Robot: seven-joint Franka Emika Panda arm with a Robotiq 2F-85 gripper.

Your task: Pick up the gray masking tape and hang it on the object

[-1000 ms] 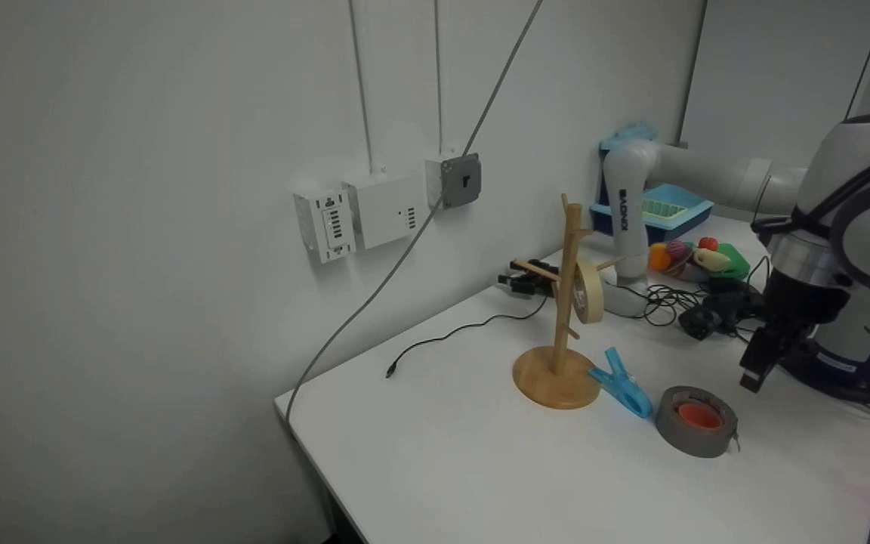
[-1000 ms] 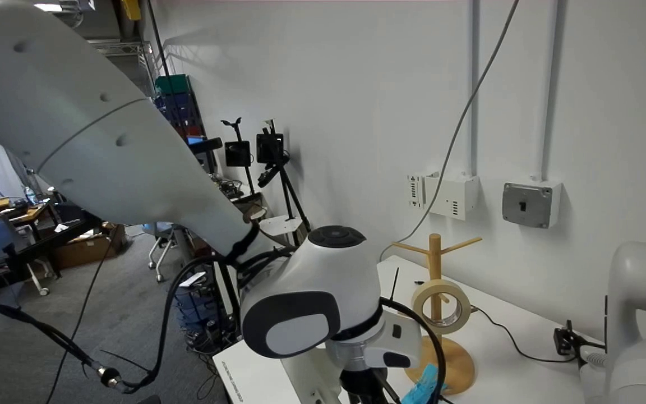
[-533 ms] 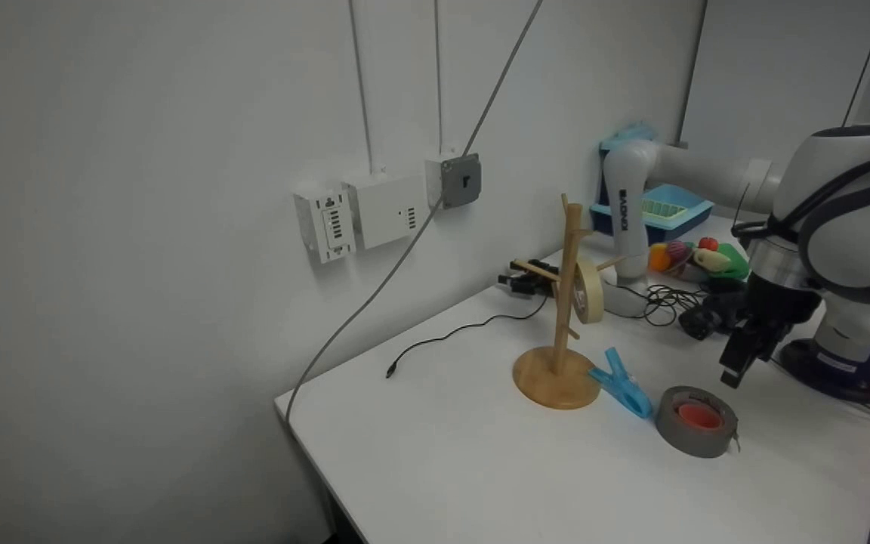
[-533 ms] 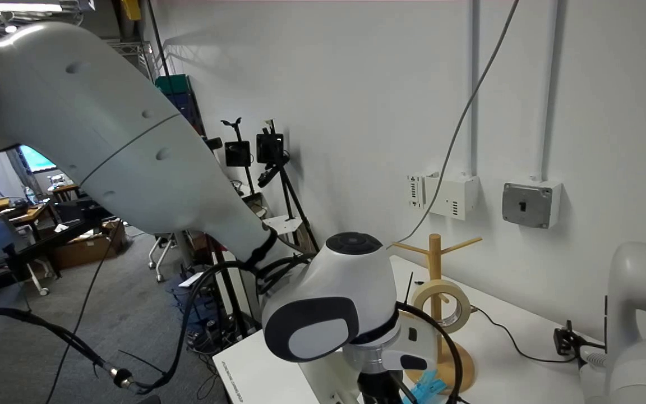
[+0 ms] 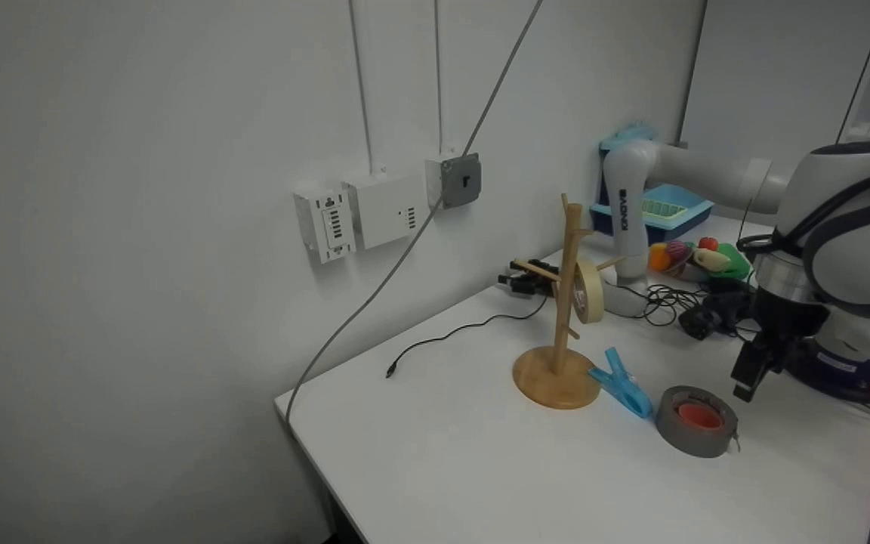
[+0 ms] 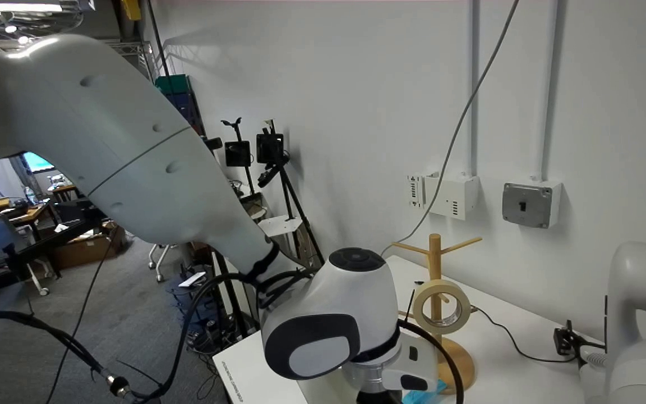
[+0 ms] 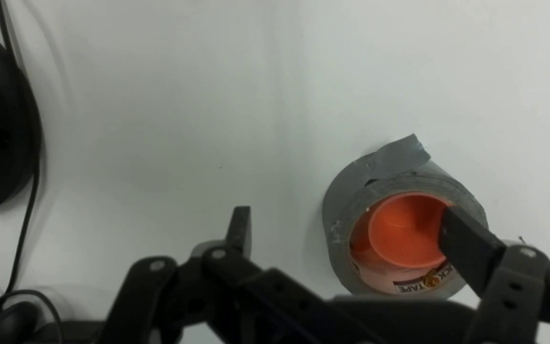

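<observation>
Your pincer (image 7: 346, 222) is spread wide: in the wrist view its two fingers stand far apart, one seen against the white bench (image 5: 465, 468), the other cutting across the rim and hole of the gray masking tape (image 5: 688, 443). In an exterior view you have it above the bench, just beside the tape, on the side turned away from the wooden stand (image 5: 564, 302); how high it hangs you can't judge from here. The tape lies flat on the bench with its hole facing up. Your wrist view shows a red cup-like item (image 7: 406, 229) sitting in that hole, a label (image 7: 411, 287) with the word TAPE on the inner wall, and a loose end (image 7: 401, 155) sticking out from the outer side. The stand is upright on its round base, well apart from your pincer, and a cream roll of tape (image 5: 592, 295) hangs on one of its pegs, as you can see in both exterior views. Between base and gray tape lies a blue clip (image 5: 626, 389), one end overlapping the base's edge; whether the two touch, you can't tell. Farther back you have a black cable (image 5: 473, 326), a second arm (image 5: 627, 204) marked KINOVA, a group of fruit-like pieces (image 5: 711, 261) and a light-blue tray (image 5: 684, 220).
</observation>
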